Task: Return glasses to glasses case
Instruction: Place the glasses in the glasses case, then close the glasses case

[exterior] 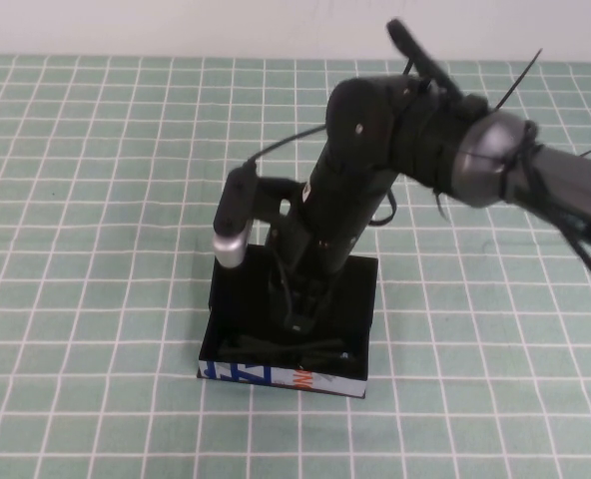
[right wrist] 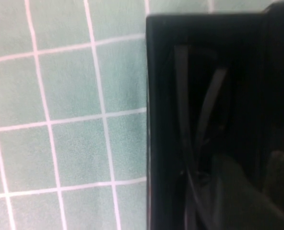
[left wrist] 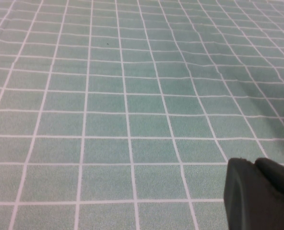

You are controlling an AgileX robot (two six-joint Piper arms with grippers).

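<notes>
Glasses case (exterior: 360,289) on the green mat, open, holding 1 pair of glasses (exterior: 295,351); we see the right gripper (exterior: 300,324) inside it, jaws partly open and closing, which may snag a temple arm on withdrawal; right wrist view alone shows temples; left gripper (left wrist: 259,194) parked, untellable.

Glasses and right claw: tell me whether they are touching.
Cannot tell. In the high view the right claw reaches down into the glasses case over the glasses, but black on black hides any contact or gap; the right wrist view is equally dark.
</notes>
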